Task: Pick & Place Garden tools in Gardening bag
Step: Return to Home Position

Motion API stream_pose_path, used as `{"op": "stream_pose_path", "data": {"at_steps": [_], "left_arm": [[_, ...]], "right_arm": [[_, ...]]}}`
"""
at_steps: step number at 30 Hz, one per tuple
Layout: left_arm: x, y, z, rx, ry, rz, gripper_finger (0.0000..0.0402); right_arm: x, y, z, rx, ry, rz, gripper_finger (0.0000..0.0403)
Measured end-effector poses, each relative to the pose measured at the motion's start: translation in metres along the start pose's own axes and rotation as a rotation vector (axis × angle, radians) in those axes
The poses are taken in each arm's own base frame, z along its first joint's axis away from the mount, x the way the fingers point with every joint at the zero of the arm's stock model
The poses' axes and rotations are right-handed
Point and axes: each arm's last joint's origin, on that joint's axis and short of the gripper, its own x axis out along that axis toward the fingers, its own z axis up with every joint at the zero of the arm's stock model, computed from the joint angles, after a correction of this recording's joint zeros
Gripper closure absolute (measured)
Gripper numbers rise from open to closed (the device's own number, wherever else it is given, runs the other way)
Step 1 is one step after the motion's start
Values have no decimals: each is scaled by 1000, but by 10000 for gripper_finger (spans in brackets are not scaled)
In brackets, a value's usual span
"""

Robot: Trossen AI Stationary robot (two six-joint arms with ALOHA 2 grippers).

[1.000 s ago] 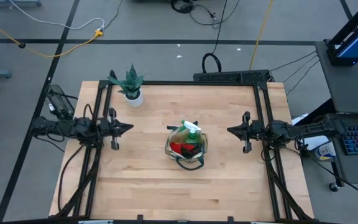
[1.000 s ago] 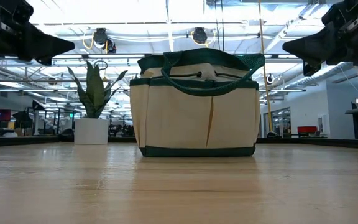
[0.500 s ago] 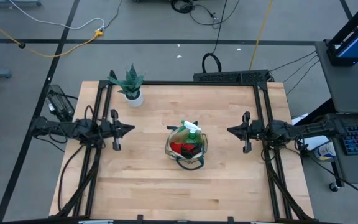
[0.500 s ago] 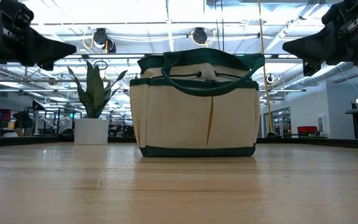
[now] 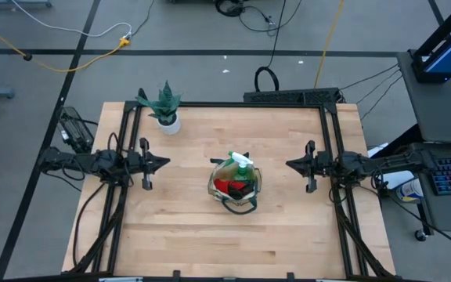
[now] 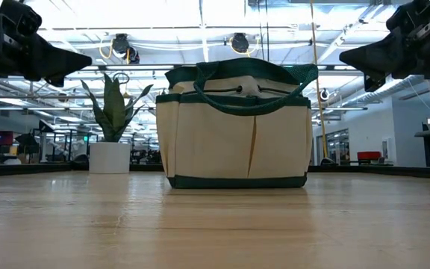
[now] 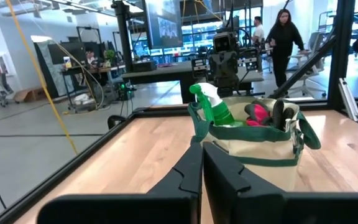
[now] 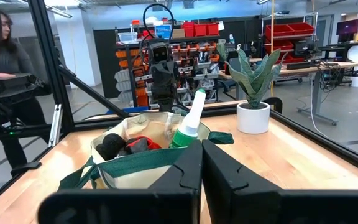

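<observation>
The beige gardening bag [image 5: 236,185] with dark green trim stands upright on its base at the table's middle [image 6: 234,134]. In it stand a green spray bottle with a white nozzle [image 5: 242,162], a red item [image 5: 227,187] and dark handles [image 7: 278,113]. The trowels do not show. My left gripper [image 5: 165,162] hovers shut above the table, left of the bag [image 7: 202,144]. My right gripper [image 5: 289,164] hovers shut, right of the bag [image 8: 202,146]. Both are empty.
A green spiky plant in a white pot [image 5: 165,110] stands at the table's far left corner [image 8: 257,106]. A black frame [image 5: 233,103] runs round the table. A person [image 7: 286,37] stands beyond the table's right side. Bare wood lies in front of the bag.
</observation>
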Motion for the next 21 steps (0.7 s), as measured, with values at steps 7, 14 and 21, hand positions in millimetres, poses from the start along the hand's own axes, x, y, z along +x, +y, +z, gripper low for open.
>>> {"op": "stream_pose_path", "data": {"at_steps": [7, 14, 21], "left_arm": [[0, 0, 0, 2, 2, -1, 397], [0, 0, 0, 17, 3, -2, 383], [0, 0, -2, 24, 21, -9, 381]], "right_arm": [[0, 0, -3, -7, 31, 0, 403], [0, 0, -5, -41, 53, -1, 403], [0, -1, -8, -58, 79, -2, 403]]}}
